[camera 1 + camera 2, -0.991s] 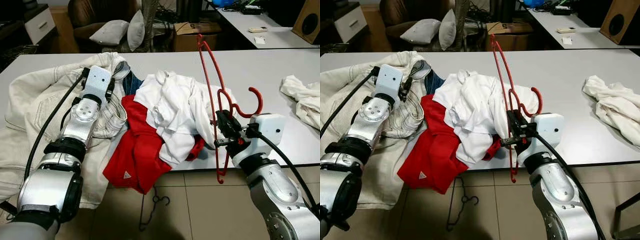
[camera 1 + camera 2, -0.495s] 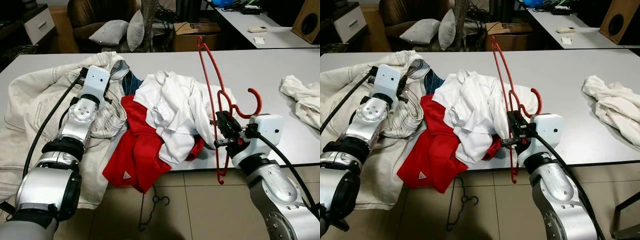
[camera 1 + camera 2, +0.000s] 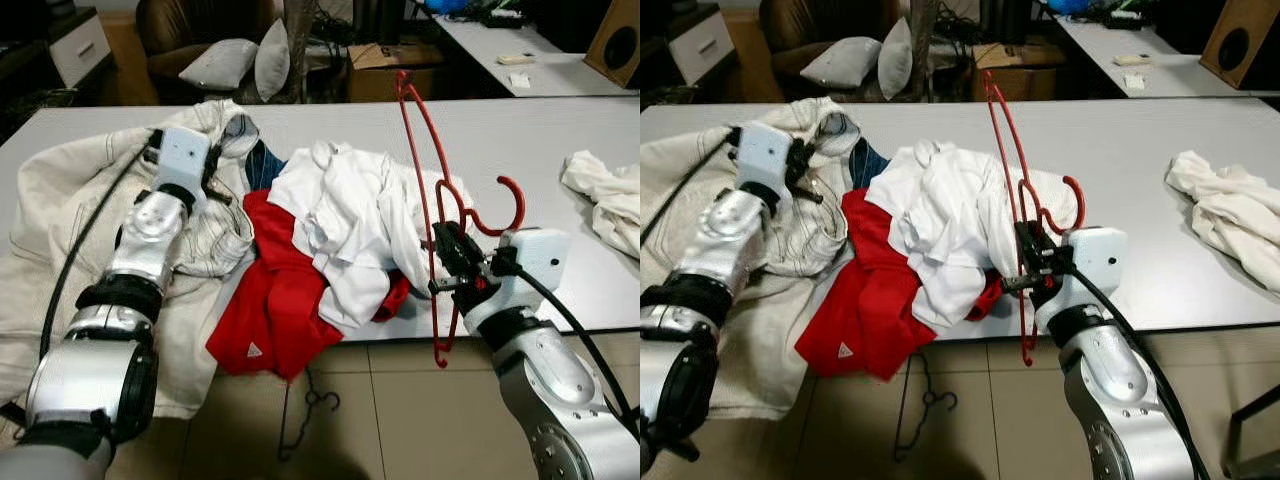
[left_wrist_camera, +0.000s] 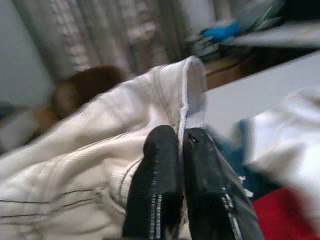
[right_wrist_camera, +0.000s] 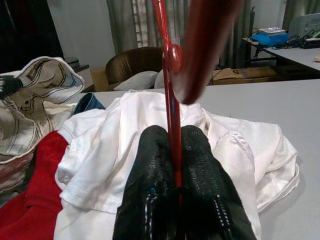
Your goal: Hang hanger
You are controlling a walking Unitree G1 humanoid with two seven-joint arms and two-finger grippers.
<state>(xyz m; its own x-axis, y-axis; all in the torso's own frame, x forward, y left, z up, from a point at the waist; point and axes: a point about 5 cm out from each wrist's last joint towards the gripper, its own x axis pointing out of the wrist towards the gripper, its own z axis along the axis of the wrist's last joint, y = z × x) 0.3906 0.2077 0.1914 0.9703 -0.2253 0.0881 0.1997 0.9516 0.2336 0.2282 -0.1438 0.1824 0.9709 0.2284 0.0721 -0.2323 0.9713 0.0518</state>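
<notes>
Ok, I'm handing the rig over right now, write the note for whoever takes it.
Right gripper: shut on the red hanger, held upright at the table's near edge, beside the white shirt.
Left gripper: shut on the cream jacket's collar edge.
Red garment hangs over the table's edge; a black wire hanger lies on the floor.
Done: hanger picked up.
Left: no garment on the hanger yet, hanging not done.

Glossy red plastic hanger (image 3: pixel 430 190); matt white tabletop (image 3: pixel 540 140); soft cloth: cream jacket (image 3: pixel 70 200), white shirt (image 3: pixel 345 225), red tee (image 3: pixel 275 300).

No legible text or labels.
</notes>
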